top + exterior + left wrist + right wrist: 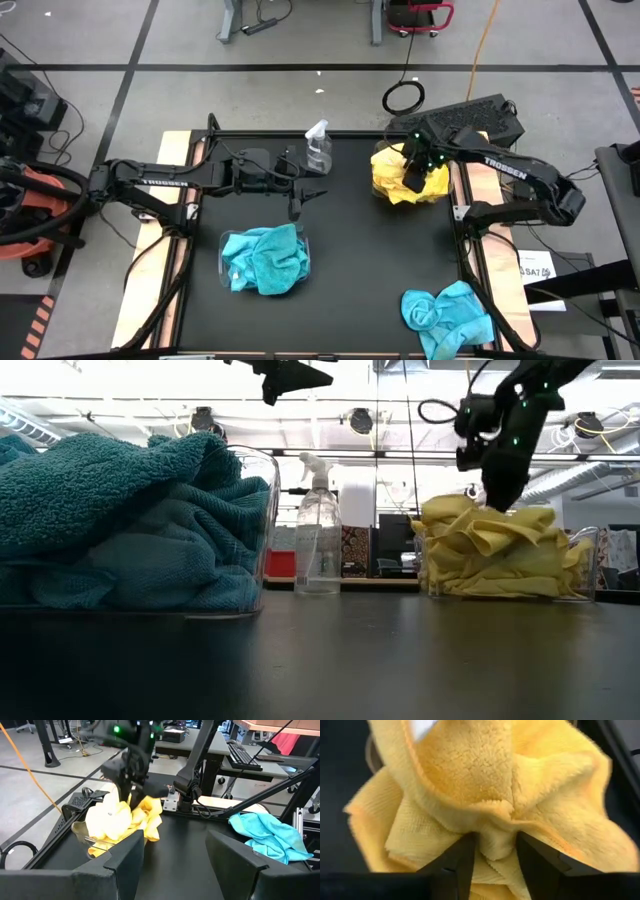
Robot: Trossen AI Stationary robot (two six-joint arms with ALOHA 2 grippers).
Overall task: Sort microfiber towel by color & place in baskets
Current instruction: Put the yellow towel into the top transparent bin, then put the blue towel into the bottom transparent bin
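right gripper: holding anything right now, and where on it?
Cannot tell for sure. The right gripper is down in the yellow towels piled in their basket, a fold between its parted fingers; whether it is gripped or released isn't clear.

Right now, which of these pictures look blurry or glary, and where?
Right wrist view: the yellow towels fill the frame, soft at the edges. Left wrist view: the right gripper over them is smeared. Low view: bright ceiling lights sit behind, the near teal towels loom large, and the spray bottle shows the room through it. High view: evenly lit.
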